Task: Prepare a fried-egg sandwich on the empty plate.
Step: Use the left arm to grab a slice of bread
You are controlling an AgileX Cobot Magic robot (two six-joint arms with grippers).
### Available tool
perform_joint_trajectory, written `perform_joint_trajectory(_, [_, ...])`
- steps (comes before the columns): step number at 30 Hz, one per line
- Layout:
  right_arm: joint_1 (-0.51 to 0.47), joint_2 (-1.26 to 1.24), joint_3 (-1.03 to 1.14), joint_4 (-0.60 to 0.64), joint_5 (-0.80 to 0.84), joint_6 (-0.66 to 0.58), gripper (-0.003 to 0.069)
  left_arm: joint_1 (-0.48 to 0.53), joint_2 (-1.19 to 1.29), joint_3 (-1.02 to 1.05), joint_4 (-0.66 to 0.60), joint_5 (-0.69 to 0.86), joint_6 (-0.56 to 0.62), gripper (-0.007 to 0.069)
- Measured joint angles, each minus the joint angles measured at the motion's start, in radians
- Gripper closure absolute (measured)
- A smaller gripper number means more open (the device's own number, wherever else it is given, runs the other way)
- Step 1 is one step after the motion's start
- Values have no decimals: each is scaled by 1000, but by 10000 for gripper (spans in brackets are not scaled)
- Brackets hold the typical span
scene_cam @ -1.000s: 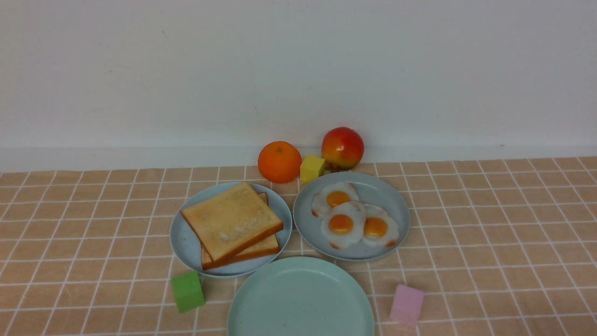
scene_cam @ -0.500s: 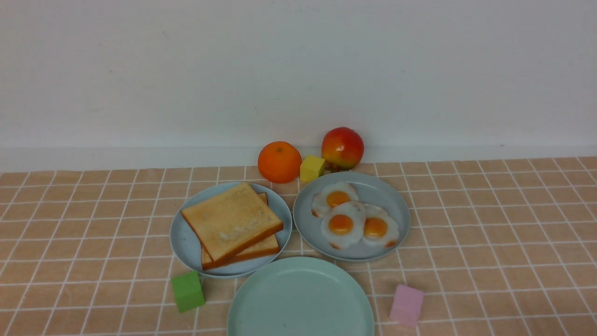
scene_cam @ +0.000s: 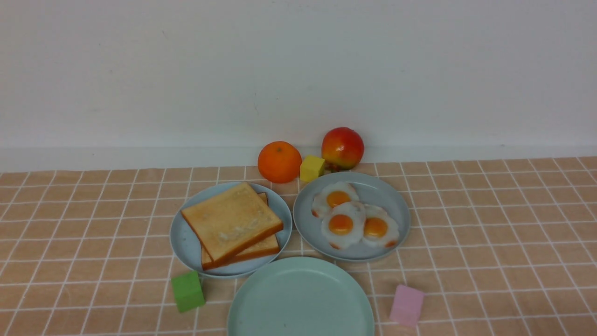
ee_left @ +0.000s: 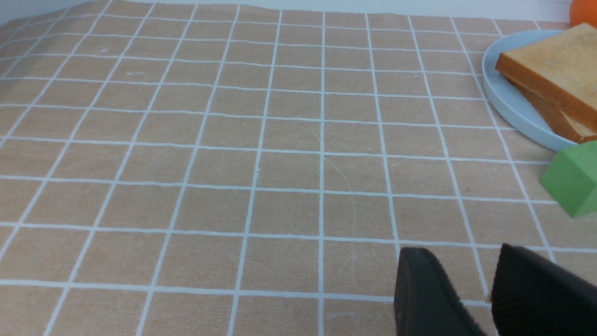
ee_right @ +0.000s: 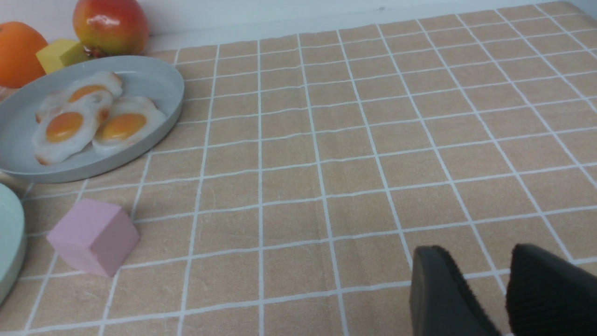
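The empty mint-green plate (scene_cam: pixel 301 298) lies at the front centre; its rim also shows in the right wrist view (ee_right: pixel 8 242). Two toast slices (scene_cam: pixel 232 224) are stacked on a light blue plate (scene_cam: pixel 184 242) behind it to the left, and also show in the left wrist view (ee_left: pixel 555 70). Three fried eggs (scene_cam: pixel 347 219) lie on a grey-blue plate (scene_cam: pixel 392 196) to the right, and also show in the right wrist view (ee_right: pixel 88 121). My left gripper (ee_left: pixel 459 259) hangs over bare cloth left of the toast, jaws slightly apart and empty. My right gripper (ee_right: pixel 473 254) hangs right of the eggs, likewise. Neither shows in the front view.
A green cube (scene_cam: pixel 187 291) sits left of the mint plate and a pink cube (scene_cam: pixel 406 304) right of it. An orange (scene_cam: pixel 279 161), a yellow cube (scene_cam: pixel 311 168) and a red-yellow fruit (scene_cam: pixel 342 147) stand behind the plates by the wall. A tiled tan cloth covers the table.
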Motion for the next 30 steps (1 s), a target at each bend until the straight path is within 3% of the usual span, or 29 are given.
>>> perform_joint_trajectory(7, [0, 0, 2, 0, -15, 0, 419, 0, 0, 1, 41, -20, 0, 386])
perform_joint_trajectory(19, [0, 0, 12, 8, -343, 0, 419, 0, 0, 1, 52, -400, 0, 386])
perform_joint_trajectory(30, [0, 0, 12, 6, -419, 5, 419, 0, 0, 1, 48, -501, -14, 386])
